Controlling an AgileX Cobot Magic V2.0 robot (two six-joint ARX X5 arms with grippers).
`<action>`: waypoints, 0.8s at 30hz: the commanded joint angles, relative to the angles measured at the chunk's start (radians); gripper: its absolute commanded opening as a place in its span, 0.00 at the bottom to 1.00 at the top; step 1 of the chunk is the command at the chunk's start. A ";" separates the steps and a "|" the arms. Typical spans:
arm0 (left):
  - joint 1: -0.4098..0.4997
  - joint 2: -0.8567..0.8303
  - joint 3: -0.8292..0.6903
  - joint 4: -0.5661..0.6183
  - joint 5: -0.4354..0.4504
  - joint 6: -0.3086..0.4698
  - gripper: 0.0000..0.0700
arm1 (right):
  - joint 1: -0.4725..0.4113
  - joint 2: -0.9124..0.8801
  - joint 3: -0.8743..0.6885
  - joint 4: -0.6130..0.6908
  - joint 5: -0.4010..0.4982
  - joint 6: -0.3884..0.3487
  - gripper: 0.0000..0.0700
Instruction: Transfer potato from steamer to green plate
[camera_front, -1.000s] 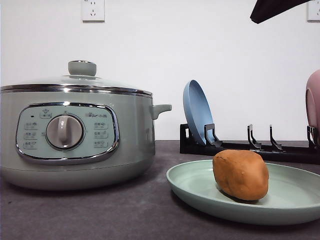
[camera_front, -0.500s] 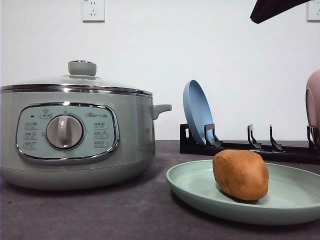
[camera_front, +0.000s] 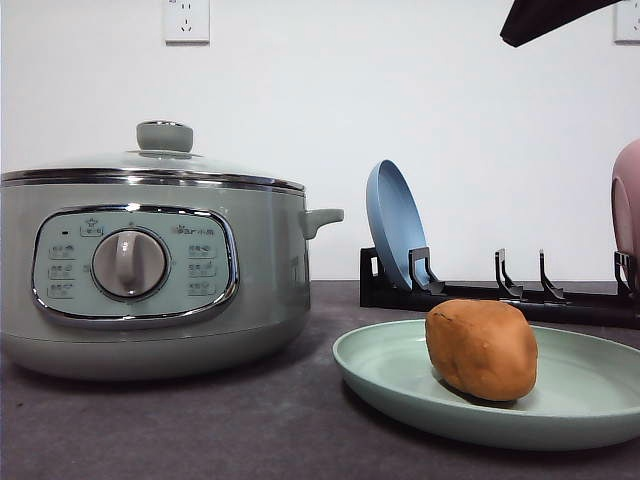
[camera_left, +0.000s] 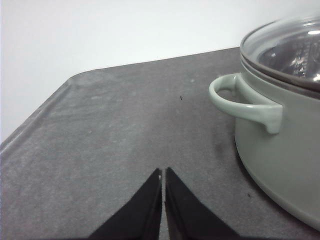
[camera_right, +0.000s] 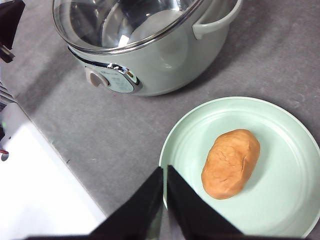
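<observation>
The orange-brown potato (camera_front: 482, 349) lies on the pale green plate (camera_front: 400, 390) at the front right; from above the potato (camera_right: 230, 163) rests near the middle of the plate (camera_right: 285, 190). The sage-green steamer (camera_front: 150, 290) stands at the left with its glass lid on, seen also as the steamer (camera_right: 145, 60) and the steamer (camera_left: 280, 150). My right gripper (camera_right: 164, 175) hangs shut high above the plate's edge, holding nothing. My left gripper (camera_left: 163, 175) is shut and empty over bare table beside the steamer's side handle (camera_left: 245, 102).
A black dish rack (camera_front: 500, 295) at the back right holds an upright blue plate (camera_front: 395, 225) and a pink plate (camera_front: 627, 205). A dark part of the right arm (camera_front: 545, 18) crosses the top right. The grey table's rounded corner (camera_left: 75, 80) lies beyond the left gripper.
</observation>
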 joint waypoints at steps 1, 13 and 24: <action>0.003 -0.002 -0.021 -0.012 -0.003 0.005 0.00 | 0.004 0.005 0.018 0.010 -0.001 -0.010 0.00; 0.003 -0.002 -0.021 -0.027 -0.002 0.004 0.00 | 0.004 0.005 0.018 0.010 -0.001 -0.010 0.00; 0.003 -0.002 -0.021 -0.027 -0.002 0.004 0.00 | 0.004 0.005 0.018 0.010 -0.001 -0.010 0.00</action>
